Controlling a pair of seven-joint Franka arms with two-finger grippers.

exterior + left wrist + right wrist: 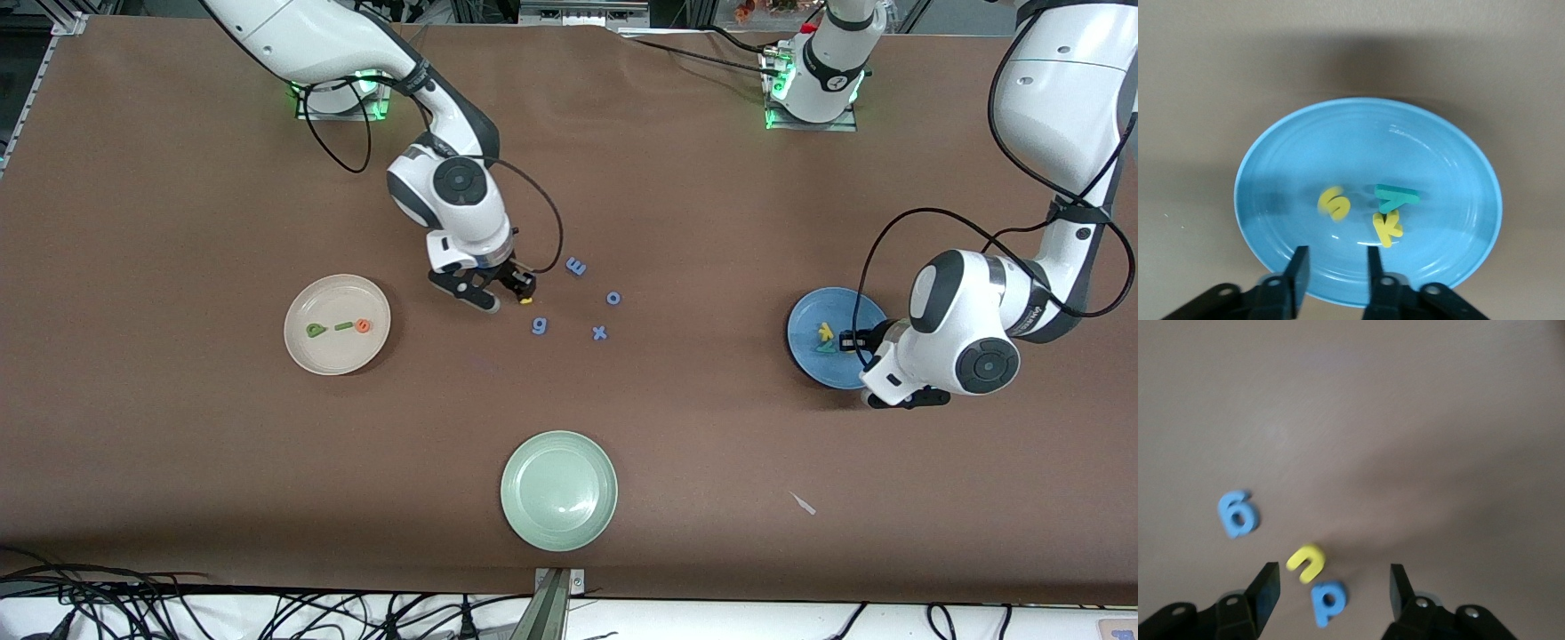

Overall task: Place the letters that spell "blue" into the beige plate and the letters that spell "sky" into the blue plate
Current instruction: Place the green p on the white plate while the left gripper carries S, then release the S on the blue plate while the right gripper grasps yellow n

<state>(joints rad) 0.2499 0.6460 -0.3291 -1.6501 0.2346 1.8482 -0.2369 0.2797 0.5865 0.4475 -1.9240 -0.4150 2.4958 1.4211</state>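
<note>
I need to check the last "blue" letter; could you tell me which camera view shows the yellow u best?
The right wrist view: the yellow u lies whole between the open right gripper fingers. The front view shows only a yellow speck; the left wrist view shows none.

The blue plate (1368, 200) under the left gripper (1335, 265) looks glazed and glossy, with faint ridges catching the light, and the yellow s (1334, 203), yellow k (1387, 228) and teal y (1395, 197) in it look like matt foam. The table (1405, 420) below the right gripper (1335, 588) is matt brown, and the yellow u (1306, 561) between its black plastic fingers (1265, 590) is dull foam too.
</note>
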